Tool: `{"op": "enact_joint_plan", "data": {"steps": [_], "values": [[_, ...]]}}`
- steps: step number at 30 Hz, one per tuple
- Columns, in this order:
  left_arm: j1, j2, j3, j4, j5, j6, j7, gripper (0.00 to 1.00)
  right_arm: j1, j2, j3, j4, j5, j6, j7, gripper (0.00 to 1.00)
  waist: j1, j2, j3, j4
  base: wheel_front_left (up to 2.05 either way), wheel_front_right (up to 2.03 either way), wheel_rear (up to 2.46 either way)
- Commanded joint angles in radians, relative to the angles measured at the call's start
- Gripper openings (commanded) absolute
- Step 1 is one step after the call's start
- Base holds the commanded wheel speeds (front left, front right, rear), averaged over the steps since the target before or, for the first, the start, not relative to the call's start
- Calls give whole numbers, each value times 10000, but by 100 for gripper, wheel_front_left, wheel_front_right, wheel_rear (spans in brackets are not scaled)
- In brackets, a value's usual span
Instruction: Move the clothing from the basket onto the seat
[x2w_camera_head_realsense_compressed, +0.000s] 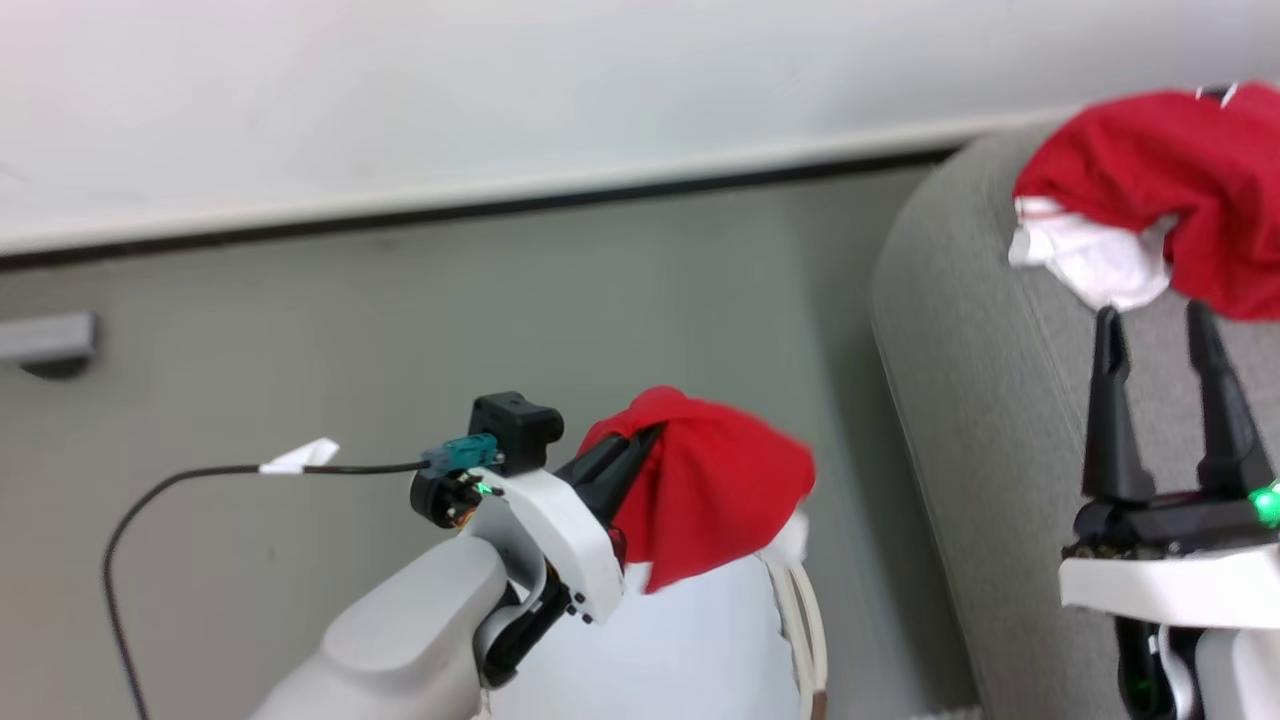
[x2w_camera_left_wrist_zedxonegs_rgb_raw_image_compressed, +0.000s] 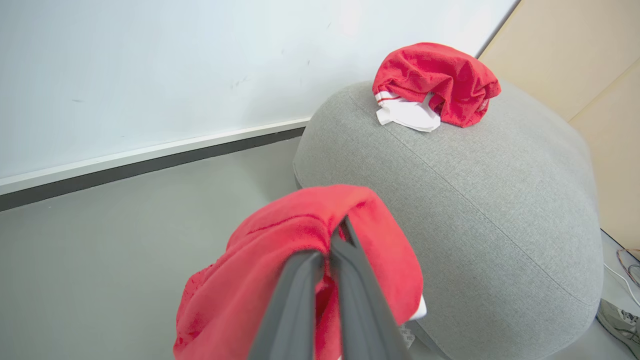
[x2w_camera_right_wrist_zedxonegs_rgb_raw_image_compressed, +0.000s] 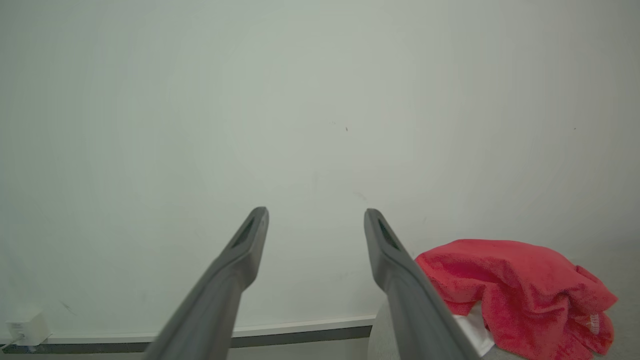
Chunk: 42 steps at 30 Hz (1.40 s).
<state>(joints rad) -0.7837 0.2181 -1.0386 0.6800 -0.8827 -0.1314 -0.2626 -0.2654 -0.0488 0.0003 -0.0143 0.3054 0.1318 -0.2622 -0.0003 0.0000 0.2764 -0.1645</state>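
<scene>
Left gripper (x2w_camera_head_realsense_compressed: 648, 435) clenched on red garment (x2w_camera_head_realsense_compressed: 715, 495), hanging over basket (x2w_camera_head_realsense_compressed: 700, 650), left of seat (x2w_camera_head_realsense_compressed: 960, 330). Second red garment (x2w_camera_head_realsense_compressed: 1160, 190) lies on far seat top. Right gripper (x2w_camera_head_realsense_compressed: 1160, 320) spread, empty. Risk: thin pinch slips mid-carry and the garment drops on floor (x2w_camera_head_realsense_compressed: 400, 330).

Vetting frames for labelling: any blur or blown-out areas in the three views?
Head view: red garment in the left claw motion-smeared, basket washed out white. Left wrist view: seat weave crisp. Right wrist view: flat light, no glare.
</scene>
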Motion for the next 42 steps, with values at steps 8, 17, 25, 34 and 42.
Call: {"op": "enact_joint_plan", "data": {"steps": [8,17,25,34,42], "values": [[743,501,882,-1725,757,339,-20,0,789,-16,644,559,158,-23,-19,100,3,0,-1931,671,0,0,0],[281,1068,1381,-3415,818,1065,247,0,1316,-16,1420,833,446,-23,-18,100,3,0,-2750,985,0,0,0],[-146,1580,1937,-4932,582,1690,708,0,1444,-13,1981,942,654,-23,-18,100,3,0,-2953,1197,0,0,0],[159,1790,2013,-5577,503,2013,820,0,1305,-16,2470,1032,738,-23,-19,100,3,0,-2906,1256,0,0,0],[279,1822,1925,-5701,507,2100,832,0,1015,-93,3195,1279,707,-23,-19,100,3,0,-2808,1262,0,0,0]]}}
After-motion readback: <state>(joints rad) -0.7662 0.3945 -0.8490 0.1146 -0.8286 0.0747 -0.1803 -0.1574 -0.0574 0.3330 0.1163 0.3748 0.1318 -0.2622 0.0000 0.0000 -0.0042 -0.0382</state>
